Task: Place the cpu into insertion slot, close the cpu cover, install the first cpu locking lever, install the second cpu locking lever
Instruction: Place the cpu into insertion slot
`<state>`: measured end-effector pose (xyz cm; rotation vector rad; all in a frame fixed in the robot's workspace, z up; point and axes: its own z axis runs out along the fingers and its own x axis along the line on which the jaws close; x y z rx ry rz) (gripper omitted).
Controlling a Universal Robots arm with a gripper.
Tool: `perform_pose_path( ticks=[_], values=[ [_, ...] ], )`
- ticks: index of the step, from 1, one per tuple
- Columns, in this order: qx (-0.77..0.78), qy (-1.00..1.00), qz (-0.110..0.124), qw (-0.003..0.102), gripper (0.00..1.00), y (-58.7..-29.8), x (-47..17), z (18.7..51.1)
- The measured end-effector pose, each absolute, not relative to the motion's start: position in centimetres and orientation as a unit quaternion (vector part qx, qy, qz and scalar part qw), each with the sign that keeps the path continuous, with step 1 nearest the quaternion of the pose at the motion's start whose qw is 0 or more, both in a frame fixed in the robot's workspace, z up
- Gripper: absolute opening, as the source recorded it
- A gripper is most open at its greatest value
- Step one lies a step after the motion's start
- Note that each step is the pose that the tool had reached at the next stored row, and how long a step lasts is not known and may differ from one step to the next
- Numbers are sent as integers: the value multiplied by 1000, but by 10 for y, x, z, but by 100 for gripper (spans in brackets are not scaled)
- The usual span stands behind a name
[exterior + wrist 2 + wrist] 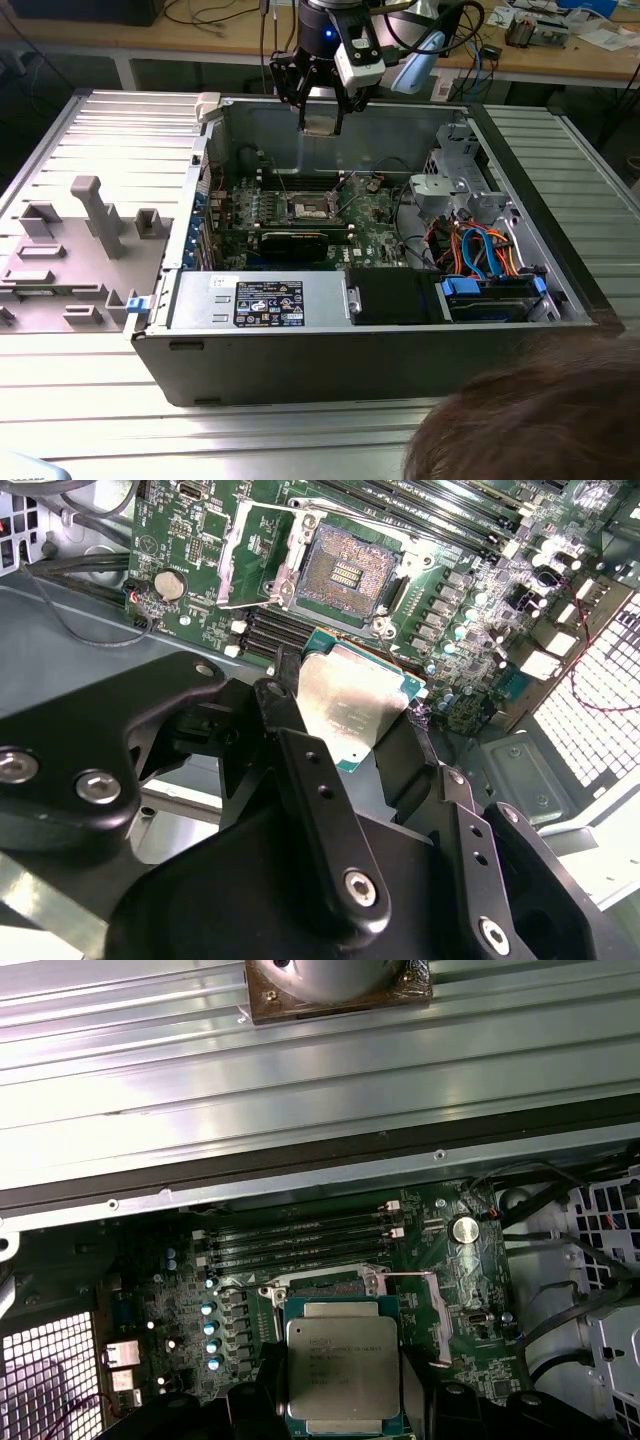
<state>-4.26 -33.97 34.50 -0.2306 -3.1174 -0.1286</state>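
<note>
Dull silver-grey metal lid on a green substrate: the cpu [352, 702] hangs in the gripper [345, 730], jaws pinching it by two opposite edges, black fingers [288, 695] on either side, lid left bare. In the exterior view the gripper [322, 108] is up near the rim of the open computer case [300, 345], well above the motherboard [375, 215], with the cpu clear of everything. Below, the insertion slot [343, 573] lies open, contact field exposed, nothing seated in it. The cpu cover [228, 560] is swung back beside the slot, a thin silver frame with board showing through its square opening. In the first wrist view the cpu [345, 1365] sits roughly over the insertion slot, memory slots [300, 1235] beyond it. Handling, as a judgement: light, stiff, thin chip. The smooth lid is likely slippery, so the edge pinch looks like the right hold. Underside contacts and the slot's pins look delicate, so it wants to stay level with no force. The levers are too fine to sort out
</note>
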Motion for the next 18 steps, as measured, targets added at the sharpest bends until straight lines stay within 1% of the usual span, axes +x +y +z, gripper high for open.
perform_pose_path(
  ticks=[9, 11, 12, 18],
  values=[
    [-82, -996, -40, 6, 55, -340, -43, 345],
    [-87, -995, -39, 6, 55, -340, -43, 344],
    [-100, -994, -32, 5, 55, -340, -43, 341],
    [-111, -993, -32, 4, 55, -340, -43, 339]
  ],
)
